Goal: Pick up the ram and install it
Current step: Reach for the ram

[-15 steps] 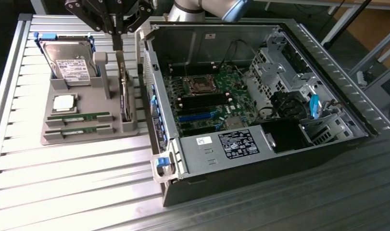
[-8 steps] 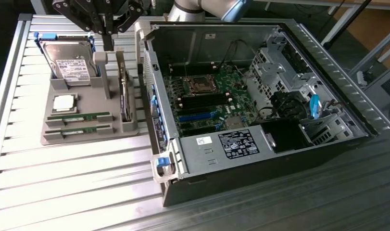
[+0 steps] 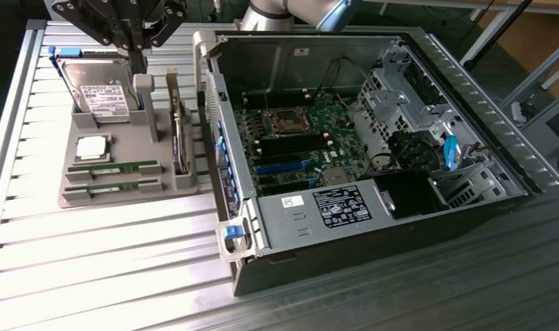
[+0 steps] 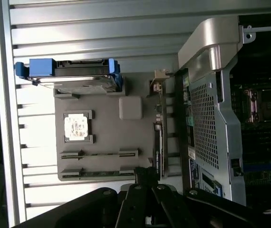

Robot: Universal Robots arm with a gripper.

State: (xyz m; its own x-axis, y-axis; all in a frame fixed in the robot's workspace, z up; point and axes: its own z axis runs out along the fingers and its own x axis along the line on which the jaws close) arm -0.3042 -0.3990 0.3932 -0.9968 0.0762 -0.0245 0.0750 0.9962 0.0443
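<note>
Two look-alike ram sticks lie side by side in slots at the front of a grey holder tray [image 3: 123, 200]: one ram [image 3: 114, 166] [image 4: 100, 153] and its twin [image 3: 114, 185] [image 4: 100, 172] beside it. My gripper [image 3: 134, 61] [image 4: 145, 174] hangs well above the tray, over its hard-drive end in the exterior view. Its fingers are shut together with nothing between them. It touches neither stick.
The tray also carries a hard drive [image 3: 100, 89] with blue rails, a square silver CPU [image 3: 92, 146] and an upright dark expansion card [image 3: 178, 138]. On the exterior view's right an open computer case [image 3: 417, 207] lies on its side, its motherboard [image 3: 298, 138] exposed. The table is ribbed metal.
</note>
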